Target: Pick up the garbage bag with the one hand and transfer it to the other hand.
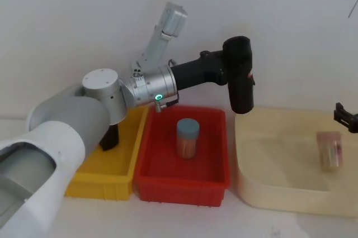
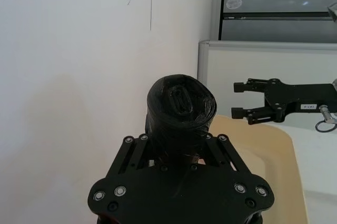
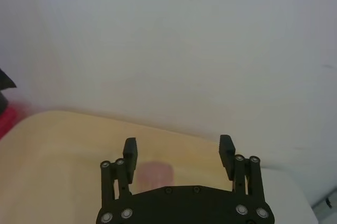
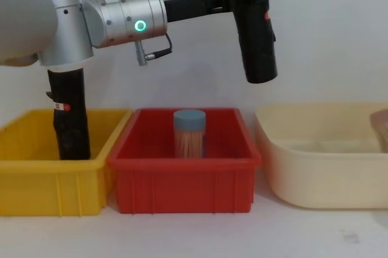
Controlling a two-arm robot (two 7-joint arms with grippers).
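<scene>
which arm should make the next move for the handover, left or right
Right. The right claw is open and empty over the cream tub, while the left claw is shut on the garbage bag, held upright in the air nearby.

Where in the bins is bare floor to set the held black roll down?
Widest: the cream basin, from its left wall to the pink-lidded jar. The red bin has strips either side of the blue-lidded jar. Crowded: the basin's right end, with that jar and the open right pincer.
</scene>
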